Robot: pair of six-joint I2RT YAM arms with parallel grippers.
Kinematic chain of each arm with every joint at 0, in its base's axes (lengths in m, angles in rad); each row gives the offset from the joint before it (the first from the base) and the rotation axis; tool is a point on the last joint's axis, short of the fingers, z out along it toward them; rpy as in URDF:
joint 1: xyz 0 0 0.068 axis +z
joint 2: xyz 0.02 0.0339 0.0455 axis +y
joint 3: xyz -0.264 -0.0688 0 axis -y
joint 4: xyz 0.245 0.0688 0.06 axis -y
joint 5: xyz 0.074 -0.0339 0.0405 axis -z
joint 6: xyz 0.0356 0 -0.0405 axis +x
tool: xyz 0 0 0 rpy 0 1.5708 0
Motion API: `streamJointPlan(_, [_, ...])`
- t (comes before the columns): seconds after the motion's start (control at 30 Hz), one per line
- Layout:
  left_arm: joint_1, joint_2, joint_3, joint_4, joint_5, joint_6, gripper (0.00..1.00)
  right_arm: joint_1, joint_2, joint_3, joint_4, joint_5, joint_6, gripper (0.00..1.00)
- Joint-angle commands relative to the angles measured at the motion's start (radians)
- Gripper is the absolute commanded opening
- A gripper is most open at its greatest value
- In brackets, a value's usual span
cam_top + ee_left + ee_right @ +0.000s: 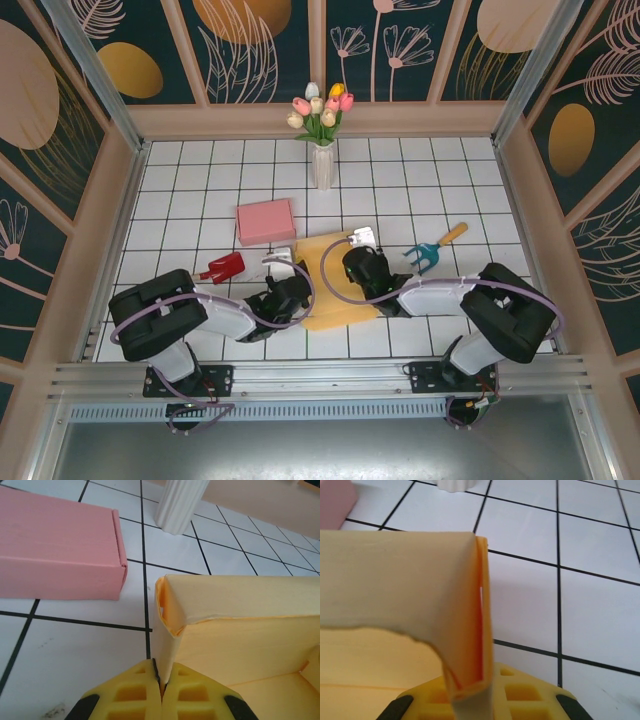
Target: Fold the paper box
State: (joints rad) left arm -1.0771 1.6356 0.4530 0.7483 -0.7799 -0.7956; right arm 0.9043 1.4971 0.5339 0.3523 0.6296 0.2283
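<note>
1. Action at mid-surface: the yellow paper box (335, 290) lies open on the white tiled surface (190, 200), right between the two arms, its side walls partly raised.
2. Left arm (185, 320) reaches in from 7 o'clock. The left jaws are pressed together on the box's 9 o'clock wall, the thin sheet clamped between the yellow pads (130, 695), and the corner above them curls over.
3. Right arm (480, 300) reaches in from 4 o'clock. The right jaws are pinching the folded wall at the 3 o'clock side, and the doubled flap drops straight down between the pads (525, 695).
4. Pink box (265, 220), closed, sits at 11 o'clock of the yellow one, near but apart.
5. White vase of tulips (322, 160) stands upright at 12 o'clock, farther back.
6. Red scoop (222, 267) lies at 9 o'clock, just beside the left wrist. The teal garden fork (430, 255) lies at 3 o'clock, apart from the box.
</note>
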Motion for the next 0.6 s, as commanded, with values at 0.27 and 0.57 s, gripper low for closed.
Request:
streamJointPlan(0.27, [0.01,-0.015,0.016,-0.164,-0.071,-0.135,0.0,0.045,0.002,0.046,-0.119,0.273,0.098,0.18])
streamJointPlan(0.57, [0.009,-0.003,0.025,-0.176,-0.08,-0.132,0.0,0.064,-0.118,-0.034,0.032,0.001,0.069,0.43])
